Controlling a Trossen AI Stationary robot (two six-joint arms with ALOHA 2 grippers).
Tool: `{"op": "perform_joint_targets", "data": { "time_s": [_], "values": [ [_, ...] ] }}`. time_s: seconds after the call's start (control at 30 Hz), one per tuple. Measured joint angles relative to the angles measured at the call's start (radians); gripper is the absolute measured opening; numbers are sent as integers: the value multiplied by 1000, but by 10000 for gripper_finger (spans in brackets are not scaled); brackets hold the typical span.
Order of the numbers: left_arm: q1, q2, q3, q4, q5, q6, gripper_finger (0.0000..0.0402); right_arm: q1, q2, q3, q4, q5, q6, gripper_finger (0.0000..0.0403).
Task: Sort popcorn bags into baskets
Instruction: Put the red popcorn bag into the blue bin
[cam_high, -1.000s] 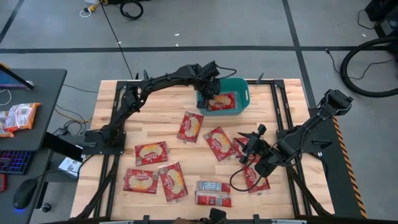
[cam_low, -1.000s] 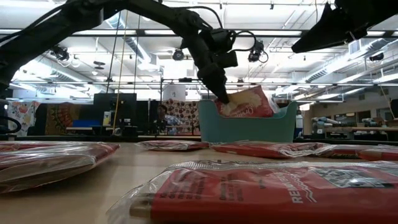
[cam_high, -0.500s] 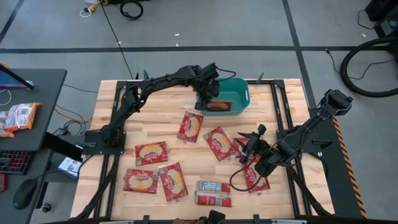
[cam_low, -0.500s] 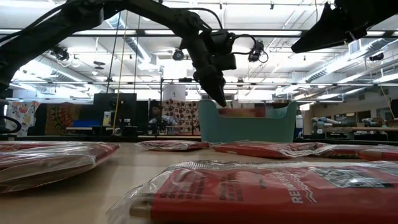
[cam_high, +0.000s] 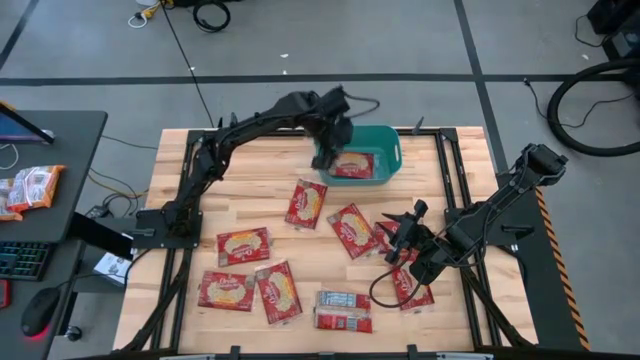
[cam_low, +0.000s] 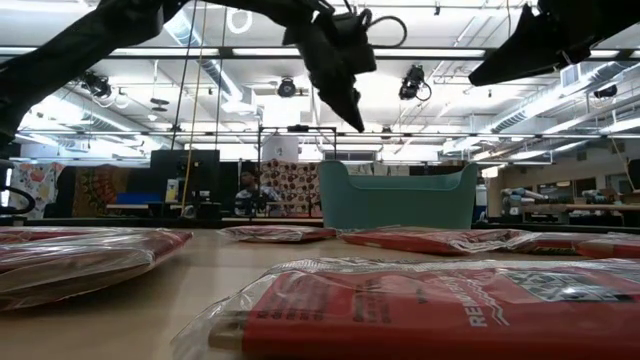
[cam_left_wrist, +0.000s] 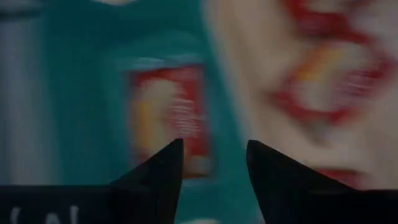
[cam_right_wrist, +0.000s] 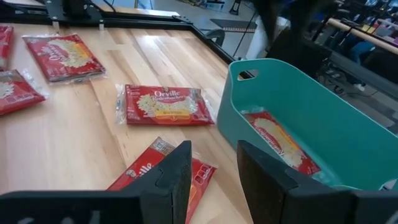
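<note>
Lying flat in teal basket (cam_high: 390, 150): red bag (cam_high: 352, 165)

Pale, matt wooden plank tabletop (cam_high: 300, 250); smooth teal plastic bin (cam_right_wrist: 323, 118); glossy, crinkled clear-film wrap on flat red popcorn packets (cam_right_wrist: 163, 104).

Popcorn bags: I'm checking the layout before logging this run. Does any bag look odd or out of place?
One bag at the table's front edge shows a grey-white back, apparently face down; the others show red fronts. Nothing looks torn or spilled.
</note>
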Motion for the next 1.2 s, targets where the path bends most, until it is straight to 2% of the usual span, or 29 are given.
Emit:
{"op": "perform_joint_targets", "data": {
  "time_s": [0.1,0.17,0.53,0.63,0.97,1.07,1.2],
  "values": [
    [-39,-1,-13,-150,102,0,172,-1,0,0,-1,-47,-4,134],
    [-71,-11,-41,-178,129,0,171,-5,0,0,0,-64,-19,134],
    [-231,-19,-72,-284,-5,-120,171,-8,0,0,-26,-57,-72,134],
    [-261,-19,-72,-309,-11,-161,171,-2,0,0,-39,-66,-70,134],
    [-357,-30,-82,-363,-59,-314,171,22,0,0,-127,-83,45,134],
    [-384,-95,-203,-348,-61,-354,171,31,0,0,-130,-83,60,134],
    [-418,-242,-520,-172,-65,-427,171,33,0,0,-128,-78,60,134]
  ]
}}
